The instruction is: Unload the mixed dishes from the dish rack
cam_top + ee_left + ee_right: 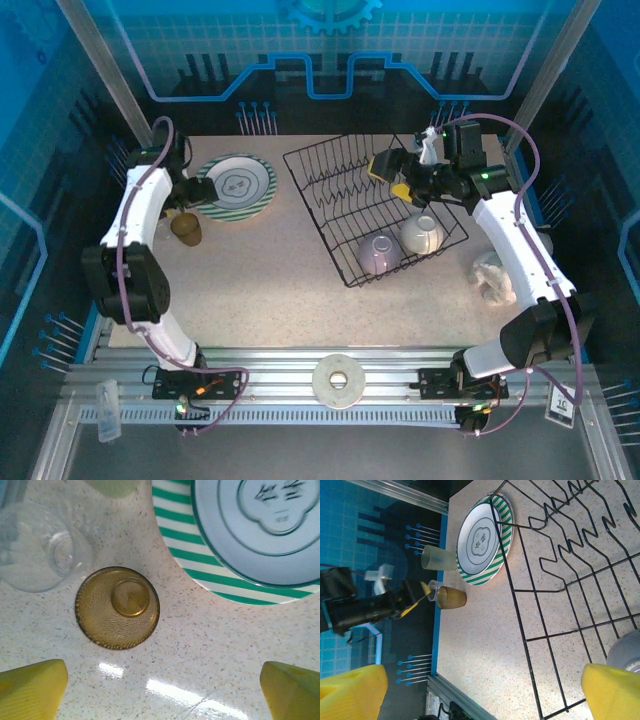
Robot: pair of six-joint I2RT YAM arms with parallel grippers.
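My left gripper [162, 687] hangs released and empty just above the small brown cup [117, 607], which stands on the table [210, 645] beside the pale translucent tumbler [40, 550] and the green-and-white striped plate [250, 540]. My right gripper [480, 692], likewise spread and empty, hovers over the dish rack [340, 185], where the lavender cup [377, 252] and cream bowl [422, 235] sit. Roughly half unloaded, I judge.

Glossy speckled tabletop [210, 645], pebbled amber-glass small brown cup [117, 607], black wire dish rack [560, 580]
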